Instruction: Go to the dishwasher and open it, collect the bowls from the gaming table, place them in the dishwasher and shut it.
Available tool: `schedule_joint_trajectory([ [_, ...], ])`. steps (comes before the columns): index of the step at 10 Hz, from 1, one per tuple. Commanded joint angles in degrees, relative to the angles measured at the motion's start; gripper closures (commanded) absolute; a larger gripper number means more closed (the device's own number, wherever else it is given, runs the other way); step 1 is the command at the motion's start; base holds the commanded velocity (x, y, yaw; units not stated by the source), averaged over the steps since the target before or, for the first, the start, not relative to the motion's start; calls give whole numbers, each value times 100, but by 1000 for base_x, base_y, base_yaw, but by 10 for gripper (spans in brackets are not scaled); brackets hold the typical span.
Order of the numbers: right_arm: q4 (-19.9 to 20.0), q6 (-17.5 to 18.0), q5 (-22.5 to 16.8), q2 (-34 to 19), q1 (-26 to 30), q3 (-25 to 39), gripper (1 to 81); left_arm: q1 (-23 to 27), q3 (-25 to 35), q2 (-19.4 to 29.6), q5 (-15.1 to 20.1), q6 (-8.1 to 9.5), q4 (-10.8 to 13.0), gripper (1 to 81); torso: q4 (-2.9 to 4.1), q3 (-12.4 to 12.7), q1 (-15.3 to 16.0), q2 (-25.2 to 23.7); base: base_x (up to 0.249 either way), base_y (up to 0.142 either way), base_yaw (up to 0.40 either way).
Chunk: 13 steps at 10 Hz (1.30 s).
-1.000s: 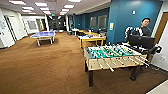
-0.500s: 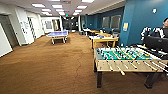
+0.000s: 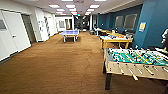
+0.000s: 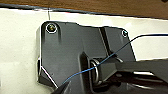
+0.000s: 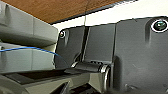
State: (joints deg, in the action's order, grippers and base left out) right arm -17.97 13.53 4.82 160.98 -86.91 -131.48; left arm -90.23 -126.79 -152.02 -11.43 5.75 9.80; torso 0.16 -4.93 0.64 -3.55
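Gaming table (image 3: 115,38) with yellow frame beyond the foosball table (image 3: 136,61); grippers' state impossible to tell.

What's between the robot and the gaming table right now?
The foosball table stands near on the right; the gaming table sits behind it along the blue wall. The carpet left of the foosball table looks open up to it. No bowls can be made out.

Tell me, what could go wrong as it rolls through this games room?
It might clip the football table, which stands close on its right with rod handles poking out toward the open carpet. The person at the right edge could also step into its way.
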Motion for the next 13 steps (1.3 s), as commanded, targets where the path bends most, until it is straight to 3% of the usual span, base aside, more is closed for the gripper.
schedule_joint_trajectory([
  [1, -93, -8, -235, -72, 248, 79, 10, 220, 67, 110, 290, -30, 22, 10, 0, 0, 0, 0, 0, 0, 157],
  [9, -119, -8, -235, -28, 213, 9, 10, 212, 50, 31, 317, -22, -13, 10, 0, 0, -2, -2, -22, -28, -15],
  [13, -119, 0, -235, 288, 151, -474, 10, 212, -65, -13, 326, -30, -22, 10, 2, 0, -5, -2, 0, 0, 0],
])
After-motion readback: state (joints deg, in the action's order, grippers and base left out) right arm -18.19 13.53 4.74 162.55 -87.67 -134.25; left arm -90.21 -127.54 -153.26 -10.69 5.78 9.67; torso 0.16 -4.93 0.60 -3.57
